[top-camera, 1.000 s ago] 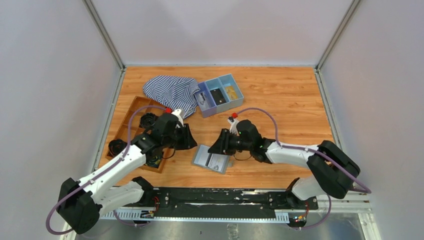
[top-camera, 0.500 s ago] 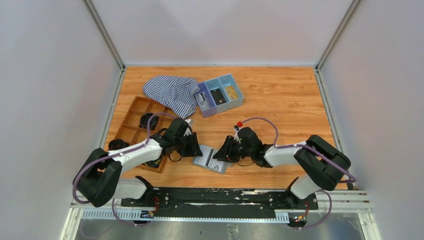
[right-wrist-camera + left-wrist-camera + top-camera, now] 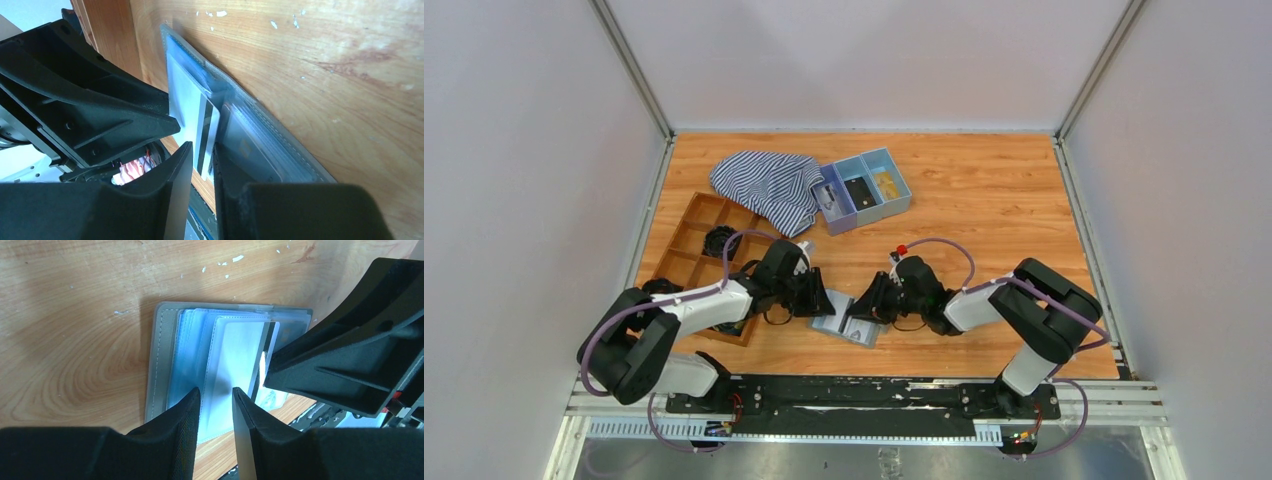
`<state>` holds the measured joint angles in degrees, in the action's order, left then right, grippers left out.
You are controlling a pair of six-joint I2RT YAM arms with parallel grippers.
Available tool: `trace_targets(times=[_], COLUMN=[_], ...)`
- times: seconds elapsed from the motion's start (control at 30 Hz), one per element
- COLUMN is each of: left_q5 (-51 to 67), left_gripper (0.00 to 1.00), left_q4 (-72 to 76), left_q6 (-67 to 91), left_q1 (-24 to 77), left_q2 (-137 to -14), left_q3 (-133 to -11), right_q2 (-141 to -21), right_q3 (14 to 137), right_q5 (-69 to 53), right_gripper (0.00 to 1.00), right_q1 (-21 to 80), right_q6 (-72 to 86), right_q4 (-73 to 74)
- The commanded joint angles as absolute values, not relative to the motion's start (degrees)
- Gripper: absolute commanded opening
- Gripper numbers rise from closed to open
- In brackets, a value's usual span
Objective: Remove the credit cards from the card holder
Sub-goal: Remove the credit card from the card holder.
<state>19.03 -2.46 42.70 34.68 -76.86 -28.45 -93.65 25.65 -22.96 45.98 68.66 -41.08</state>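
Right hand [image 3: 202, 149] narrowed — nips credit card [image 3: 208, 122] over card holder [image 3: 270, 145].

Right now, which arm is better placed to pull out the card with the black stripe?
Right. The right gripper has a finger on each side of the credit card that sticks out of the card holder. The left gripper sits over a clear sleeve, probably better for steadying.

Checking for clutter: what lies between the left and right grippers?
The open card holder lies between the left gripper and the right gripper; the top view shows it best.
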Motion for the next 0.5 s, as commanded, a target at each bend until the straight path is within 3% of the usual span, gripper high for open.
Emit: trace_targets(times=[0.0,0.17,0.23,0.47], left_q5=[19.76,20.26,20.01,17.87], left_gripper=[0.36,0.35,0.35,0.35], left_q4=[-1.43,-1.32,-1.32,-2.34], left_q6=[42.63,42.54,42.54,42.8], left_q1=[34.45,34.39,34.45,34.45], left_q2=[-77.98,-78.49,-78.05,-77.82], left_q3=[-27.34,-27.29,-27.2,-27.16], right_q2=[-94.56,-95.37,-95.77,-94.33], right_q3=[24.41,24.89,24.82,20.59], right_q5=[-22.44,-23.16,-23.5,-23.32], right_gripper=[0.23,0.11,0.01,0.0], right_q1=[45.61,45.59,45.61,45.62], right_q6=[69.52,69.56,69.88,70.82], right_q4=[-42.52,-43.69,-44.42,-45.04])
